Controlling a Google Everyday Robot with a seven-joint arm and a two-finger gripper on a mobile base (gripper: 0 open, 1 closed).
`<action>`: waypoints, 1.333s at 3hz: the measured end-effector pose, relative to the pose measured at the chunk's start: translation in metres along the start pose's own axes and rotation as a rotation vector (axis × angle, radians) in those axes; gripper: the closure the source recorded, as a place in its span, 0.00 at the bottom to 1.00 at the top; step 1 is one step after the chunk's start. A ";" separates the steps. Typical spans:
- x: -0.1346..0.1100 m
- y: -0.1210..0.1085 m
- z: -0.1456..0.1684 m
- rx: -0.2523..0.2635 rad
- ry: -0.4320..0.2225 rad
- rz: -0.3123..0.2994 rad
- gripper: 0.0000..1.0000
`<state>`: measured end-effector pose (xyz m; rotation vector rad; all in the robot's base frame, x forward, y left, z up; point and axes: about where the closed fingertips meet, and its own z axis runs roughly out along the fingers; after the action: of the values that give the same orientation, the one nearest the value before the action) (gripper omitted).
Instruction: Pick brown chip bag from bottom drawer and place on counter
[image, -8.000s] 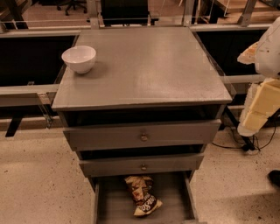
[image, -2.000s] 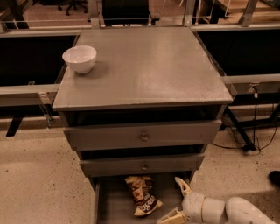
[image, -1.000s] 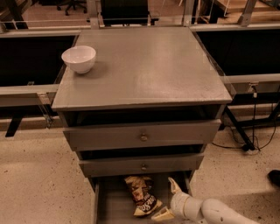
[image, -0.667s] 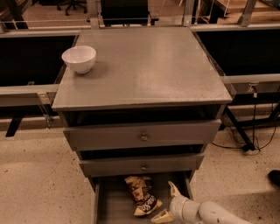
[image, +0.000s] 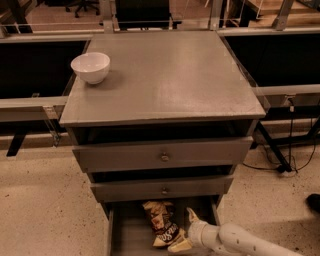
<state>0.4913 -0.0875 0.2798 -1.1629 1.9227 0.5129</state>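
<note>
The brown chip bag (image: 161, 223) lies in the open bottom drawer (image: 129, 235), long side pointing front to back. My gripper (image: 183, 231) is low in the drawer, just right of the bag's near end. Its two pale fingers are spread open, one (image: 191, 215) pointing up and back, the other (image: 178, 246) down by the bag's lower corner. I cannot tell whether the lower finger touches the bag. The white arm reaches in from the lower right. The grey counter (image: 165, 75) is the cabinet's top.
A white bowl (image: 90, 66) stands on the counter's left side. Two wider drawers with brass knobs (image: 164, 157) sit partly pulled out above the bottom drawer. Cables and a stand leg (image: 280, 160) lie on the floor at the right.
The arm came down from the right side to the bottom drawer. Over the last second the open gripper has slid left, closer to the bag. The bag has not moved.
</note>
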 end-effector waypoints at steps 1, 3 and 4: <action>0.018 -0.006 0.035 -0.015 0.023 0.052 0.00; 0.035 -0.013 0.094 0.030 0.011 0.058 0.00; 0.019 -0.019 0.110 0.013 -0.021 0.041 0.00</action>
<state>0.5509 -0.0314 0.2010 -1.1071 1.9322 0.5316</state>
